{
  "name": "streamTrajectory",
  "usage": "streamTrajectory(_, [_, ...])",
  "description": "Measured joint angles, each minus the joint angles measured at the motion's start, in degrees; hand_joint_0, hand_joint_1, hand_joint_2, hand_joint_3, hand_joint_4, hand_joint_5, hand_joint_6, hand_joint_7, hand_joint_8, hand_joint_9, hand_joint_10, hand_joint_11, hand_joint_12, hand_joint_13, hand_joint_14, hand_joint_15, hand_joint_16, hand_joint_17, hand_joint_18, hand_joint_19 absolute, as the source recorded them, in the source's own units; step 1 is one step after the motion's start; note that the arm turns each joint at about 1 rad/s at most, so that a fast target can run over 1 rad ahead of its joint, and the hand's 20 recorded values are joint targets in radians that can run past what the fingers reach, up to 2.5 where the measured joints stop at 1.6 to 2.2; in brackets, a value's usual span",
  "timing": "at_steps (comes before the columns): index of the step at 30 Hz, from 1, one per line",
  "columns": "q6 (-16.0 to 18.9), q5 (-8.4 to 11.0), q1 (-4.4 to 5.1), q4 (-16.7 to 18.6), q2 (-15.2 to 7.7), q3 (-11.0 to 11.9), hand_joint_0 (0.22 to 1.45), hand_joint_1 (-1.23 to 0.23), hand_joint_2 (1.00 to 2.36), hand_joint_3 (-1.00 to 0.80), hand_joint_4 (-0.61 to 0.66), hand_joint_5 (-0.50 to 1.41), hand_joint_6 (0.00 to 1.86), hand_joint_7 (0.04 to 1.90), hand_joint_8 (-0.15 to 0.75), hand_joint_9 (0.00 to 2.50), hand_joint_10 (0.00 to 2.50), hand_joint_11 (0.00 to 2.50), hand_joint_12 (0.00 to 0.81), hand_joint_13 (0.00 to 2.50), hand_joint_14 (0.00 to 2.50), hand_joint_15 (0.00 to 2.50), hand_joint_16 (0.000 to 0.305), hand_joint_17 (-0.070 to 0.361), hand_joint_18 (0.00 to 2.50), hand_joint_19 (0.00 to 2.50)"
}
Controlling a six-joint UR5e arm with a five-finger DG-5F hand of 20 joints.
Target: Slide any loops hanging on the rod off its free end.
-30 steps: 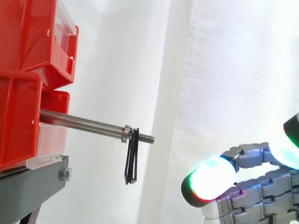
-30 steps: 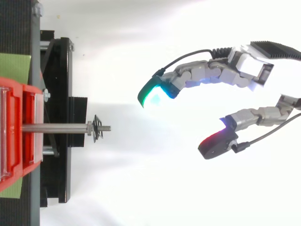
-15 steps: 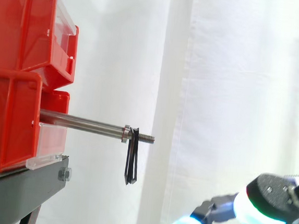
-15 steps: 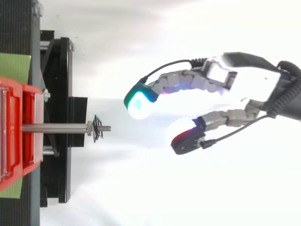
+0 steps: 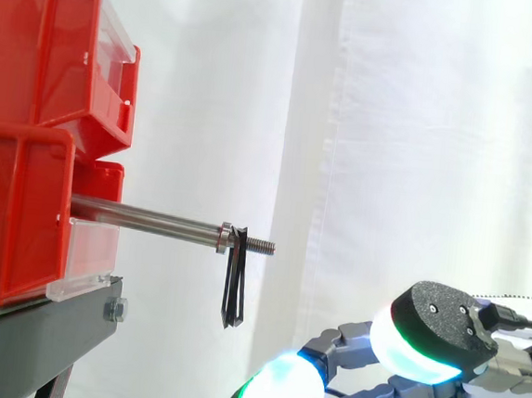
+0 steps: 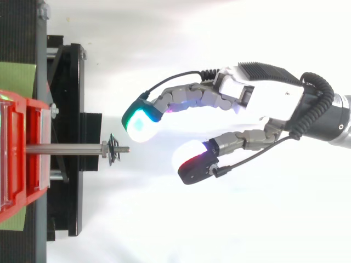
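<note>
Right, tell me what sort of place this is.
Probably a robot test rig in a lab: red bins on a black stand before a white curtain, a rod carrying black loops, and a robot hand nearby.

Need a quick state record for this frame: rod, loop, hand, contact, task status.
rod: metal rod, roughly level, sticking out from the red bins, threaded at its free end
loop: black loop hanging on the rod just behind the threaded tip
hand: hand open, holding nothing, out past the free end; lower than the rod in the side view
contact: none; fingertips are clear of the loop and the rod
task status: loop not yet off
</note>
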Motion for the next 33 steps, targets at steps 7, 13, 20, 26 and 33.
streamTrajectory(7, [0.2,-0.09,-0.16,0.7,-1.6,1.6,0.54,-0.52,1.01,-0.41,0.27,-0.18,0.50,0.78,0.306,0.62,0.00,0.03,0.341,0.64,0.00,0.09,0.041,0.093,0.54,0.22])
streamTrajectory(13, [1.3,-1.51,-0.53,0.2,-5.0,5.6,0.55,-0.53,1.01,-0.41,0.28,-0.18,0.50,0.79,0.306,0.63,0.00,0.03,0.343,0.66,0.00,0.10,0.041,0.093,0.55,0.22])
streamTrajectory(20, [0.9,-2.95,-0.63,0.5,-6.0,8.2,0.55,-0.53,1.01,-0.41,0.28,-0.17,0.50,0.80,0.309,0.64,0.00,0.04,0.343,0.66,0.00,0.11,0.042,0.094,0.56,0.24])
streamTrajectory(26, [-3.1,-4.16,-0.65,3.5,-6.3,8.9,0.55,-0.53,1.01,-0.41,0.29,-0.17,0.50,0.81,0.310,0.65,0.00,0.06,0.345,0.68,0.00,0.11,0.042,0.094,0.57,0.25])
streamTrajectory(33, [-5.1,-4.68,-0.78,7.3,-7.6,9.0,0.55,-0.53,1.01,-0.41,0.30,-0.16,0.50,0.82,0.310,0.66,0.00,0.07,0.345,0.68,0.00,0.12,0.042,0.094,0.58,0.25])
